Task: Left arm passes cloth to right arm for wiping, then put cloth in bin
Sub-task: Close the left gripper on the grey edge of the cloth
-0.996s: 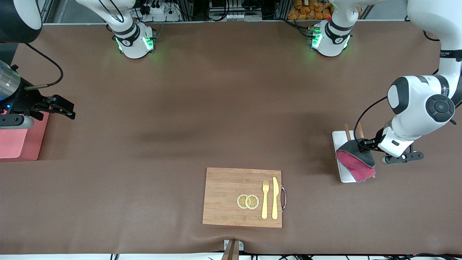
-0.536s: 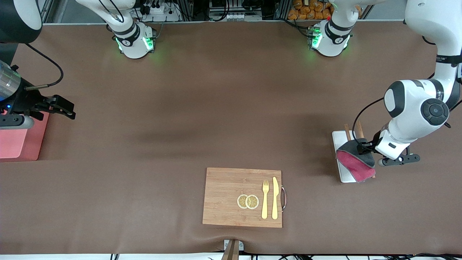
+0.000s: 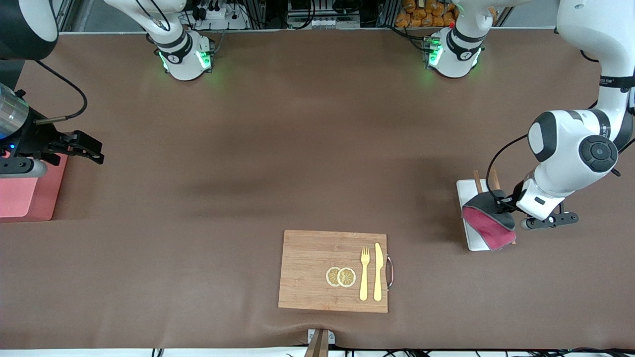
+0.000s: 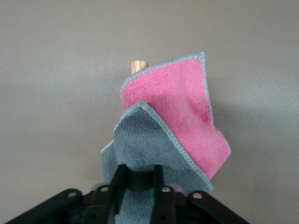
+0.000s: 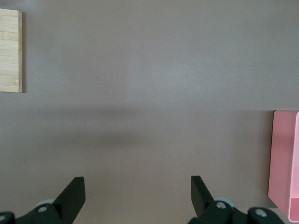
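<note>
Shifted slightly since the earlier frame, left claw (image 4: 138, 186) is closing on cloth (image 3: 488, 223) over white tray (image 3: 464, 191), not yet gripping it. Right claw (image 5: 138, 196), spread, waits beside bin (image 3: 22, 196).

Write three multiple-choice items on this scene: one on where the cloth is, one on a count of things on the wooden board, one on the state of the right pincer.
1. Where is the cloth?
A. in the bin
B. on the white tray, at the left pincer
C. on the wooden board

2. How many lemon slices lie on the wooden board?
A. two
B. four
C. none

3. How does the right pincer stand?
A. shut on the cloth
B. shut on a fork
C. open, holding nothing

Key: 1 B, the cloth lies on the white tray with the left pincer's fingers on its grey face; 2 A, two lemon slices lie beside the fork; 3 C, its fingers stand apart beside the bin.
</note>
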